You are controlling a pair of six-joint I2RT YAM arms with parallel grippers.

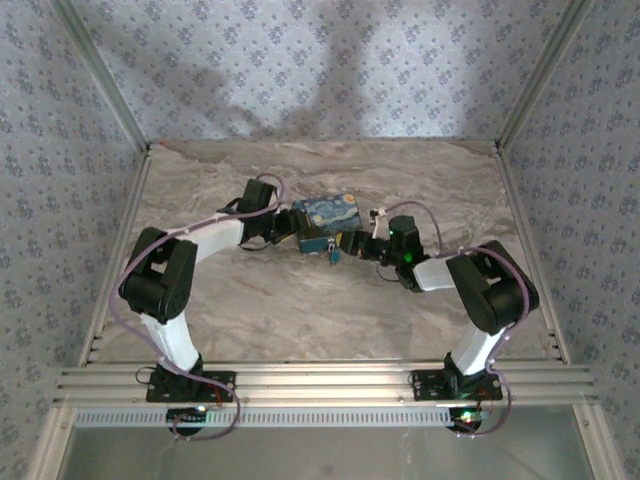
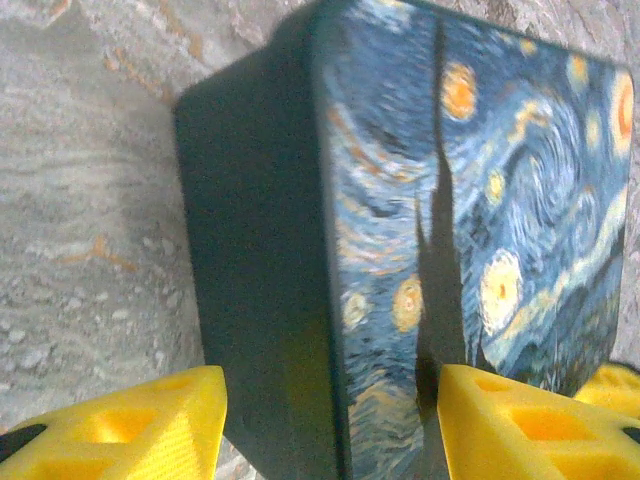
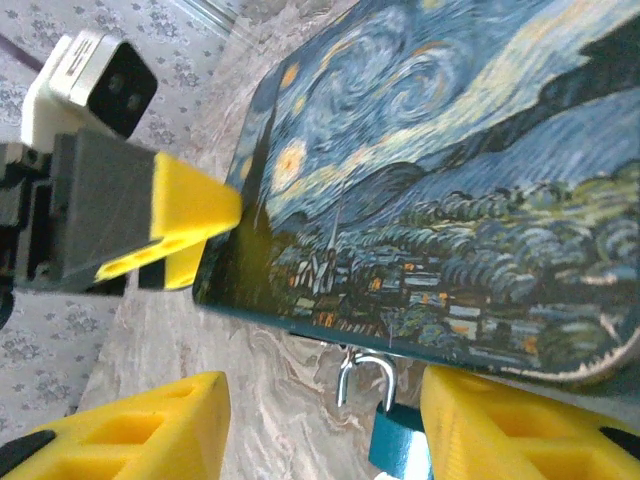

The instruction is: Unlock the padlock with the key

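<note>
Right wrist view: padlock body cut off by bottom edge, right side hidden behind a finger of right hand. Top view: too small to separate key from padlock. Left wrist view: box cropped top and bottom.

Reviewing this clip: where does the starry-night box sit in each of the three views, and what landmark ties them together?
Top external: the box lies near the middle of the marbled table.
Left wrist: it takes up the centre and right, with its dark side face on the left.
Right wrist: its painted face spreads across the upper right, with the padlock at its lower edge.
Shared landmark: the marbled table surface beside the box.
</note>
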